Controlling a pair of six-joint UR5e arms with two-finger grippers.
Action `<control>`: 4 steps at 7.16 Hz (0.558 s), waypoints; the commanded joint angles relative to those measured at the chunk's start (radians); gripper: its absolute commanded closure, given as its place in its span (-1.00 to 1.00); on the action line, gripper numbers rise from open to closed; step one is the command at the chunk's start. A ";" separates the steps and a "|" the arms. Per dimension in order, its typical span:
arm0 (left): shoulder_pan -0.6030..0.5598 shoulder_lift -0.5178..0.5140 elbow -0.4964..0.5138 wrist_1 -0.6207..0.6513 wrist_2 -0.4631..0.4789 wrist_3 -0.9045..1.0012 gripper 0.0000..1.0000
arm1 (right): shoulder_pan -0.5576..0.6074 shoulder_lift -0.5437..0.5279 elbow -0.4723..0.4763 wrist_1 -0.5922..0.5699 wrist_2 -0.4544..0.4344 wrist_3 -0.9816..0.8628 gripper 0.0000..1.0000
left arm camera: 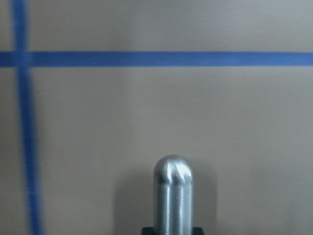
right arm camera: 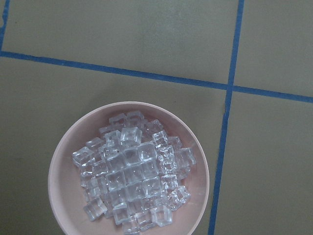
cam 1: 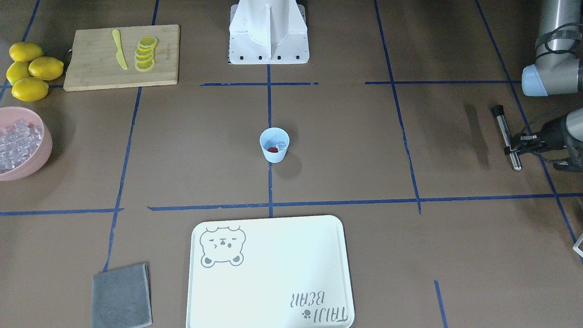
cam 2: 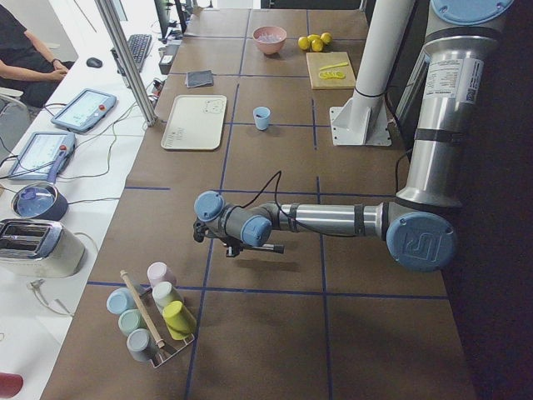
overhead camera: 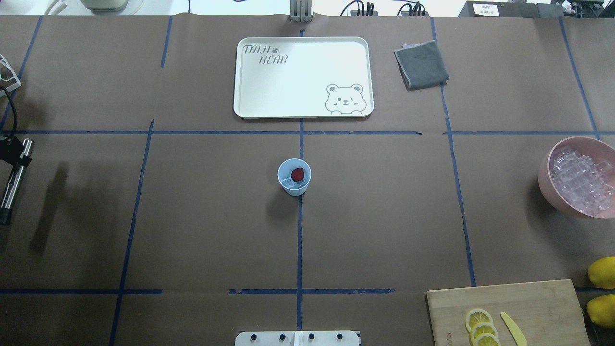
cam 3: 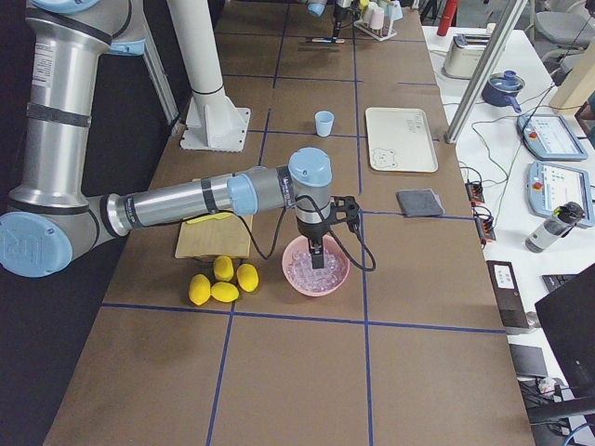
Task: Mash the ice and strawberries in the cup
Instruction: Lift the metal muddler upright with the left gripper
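Note:
The pale blue cup (overhead camera: 294,177) stands upright at the table's middle and also shows in the front view (cam 1: 274,148). Inside it lie one red strawberry (overhead camera: 298,174) and a clear ice cube (overhead camera: 288,182). My left gripper (cam 1: 512,148) is shut on a metal muddler (cam 1: 504,132) held level above the table, far out on my left side. Its rounded tip shows at the bottom of the left wrist view (left arm camera: 172,196). My right gripper (cam 3: 317,258) hangs over the pink bowl (right arm camera: 58,186) full of ice cubes (right arm camera: 132,171). I cannot tell whether it is open.
A white bear tray (overhead camera: 250,108) and a grey cloth (overhead camera: 421,64) lie beyond the cup. A cutting board (cam 1: 91,77) carries lemon slices (cam 1: 145,53) and a yellow knife (cam 1: 119,49), with whole lemons (cam 1: 29,68) beside it. A rack of cups (cam 2: 154,312) stands past my left arm.

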 commanded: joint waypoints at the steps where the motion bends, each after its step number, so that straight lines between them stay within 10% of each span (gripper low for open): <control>1: 0.009 0.022 -0.263 0.002 -0.026 -0.017 1.00 | 0.008 0.001 0.003 0.000 0.001 0.000 -0.98; 4: 0.217 -0.101 -0.516 0.003 0.107 -0.153 1.00 | 0.013 0.001 0.003 0.000 0.001 0.000 -0.98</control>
